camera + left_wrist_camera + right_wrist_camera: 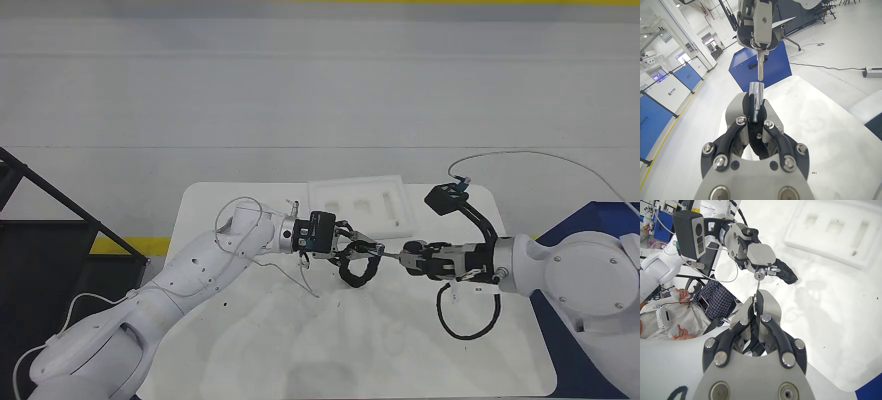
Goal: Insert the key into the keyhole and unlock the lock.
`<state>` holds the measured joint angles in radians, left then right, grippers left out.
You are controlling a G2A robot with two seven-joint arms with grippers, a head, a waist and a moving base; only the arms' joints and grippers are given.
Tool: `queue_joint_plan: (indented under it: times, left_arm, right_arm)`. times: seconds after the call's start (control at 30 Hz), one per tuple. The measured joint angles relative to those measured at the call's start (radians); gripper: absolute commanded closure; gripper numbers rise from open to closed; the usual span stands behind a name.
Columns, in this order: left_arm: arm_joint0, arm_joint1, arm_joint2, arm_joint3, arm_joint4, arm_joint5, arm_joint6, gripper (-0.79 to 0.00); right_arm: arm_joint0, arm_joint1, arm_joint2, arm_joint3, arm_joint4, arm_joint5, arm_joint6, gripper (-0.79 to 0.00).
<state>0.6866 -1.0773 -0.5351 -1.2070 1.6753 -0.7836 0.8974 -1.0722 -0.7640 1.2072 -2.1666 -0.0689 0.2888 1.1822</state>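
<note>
Holding, left hand [753,106]: fingers clamped on the lock [756,91], gripping its chrome barrel in the air above the table [250,340]. The black cable [352,270] hangs in a loop beneath.
Holding, right hand [758,298]: fingers pressed together on the head of the key [760,68], with the blade pointing at the end of the barrel.
Keyhole [759,276]: on the barrel's end face, turned toward the right hand. The slot looks unobstructed.
Key vs keyhole: the tip is just at the end face, roughly in line with the barrel. The left wrist view shows a sliver of gap, so I judge the blade has not yet entered.
Position: the two hands meet over the middle of the table, near a white foam tray [360,205].
Cable end: appears seated in the lock body, so I judge it still locked.
Done: lock up and presented; key up and lined up.
Left: push the blade fully in, turn it, free the cable end.
Risk: I cannot confirm that the blade is rotated to match the slot. A small offset could make the tip catch on the rim.
</note>
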Motion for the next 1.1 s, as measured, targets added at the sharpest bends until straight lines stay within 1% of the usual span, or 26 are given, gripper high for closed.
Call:
queue_joint_plan:
  times: [0.27,1.1]
  left_arm:
    - [0.001,-0.007,-0.004,0.008,0.000,-0.035,0.007,0.000]
    - [0.002,-0.028,-0.019,0.035,0.004,-0.068,0.007,0.000]
  right_arm:
    - [0.006,-0.001,-0.009,-0.001,-0.018,-0.001,-0.002,0.000]
    - [0.026,-0.007,-0.027,0.016,-0.023,-0.013,0.008,0.000]
